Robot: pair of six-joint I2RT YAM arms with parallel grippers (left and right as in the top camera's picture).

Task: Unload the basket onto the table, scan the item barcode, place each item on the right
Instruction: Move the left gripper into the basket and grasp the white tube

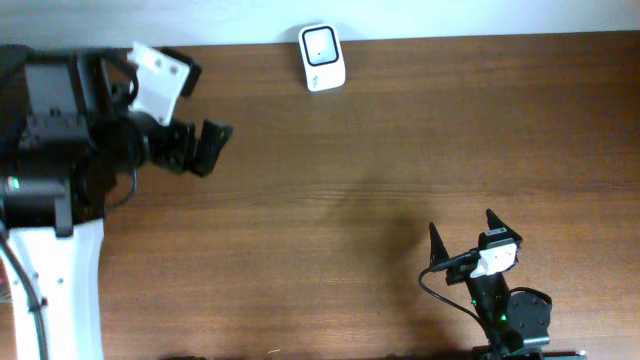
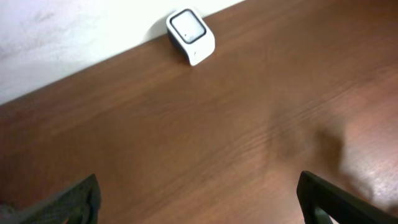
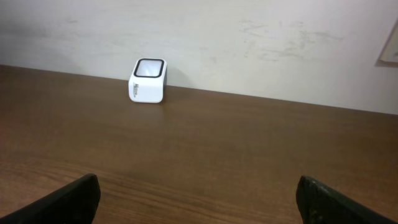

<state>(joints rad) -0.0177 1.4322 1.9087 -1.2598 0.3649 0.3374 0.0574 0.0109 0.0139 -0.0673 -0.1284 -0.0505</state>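
I judge the task not yet begun: no barcoded item shows in any view, so I cannot say where it is. The scanner stands at 12 o'clock on the desk, at the far edge, window up. The left jaws, at 10 o'clock, and the right jaws, at 5 o'clock, stand wide and hold nothing. Left to do: locate the item, grasp it, present its barcode to the scanner. No container is in view.

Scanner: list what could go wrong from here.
No item shows in any view, and the left gripper and right gripper are both open and empty, so there may be nothing to scan. The scanner sits at the far edge of the table by the wall; a long reach could knock it.
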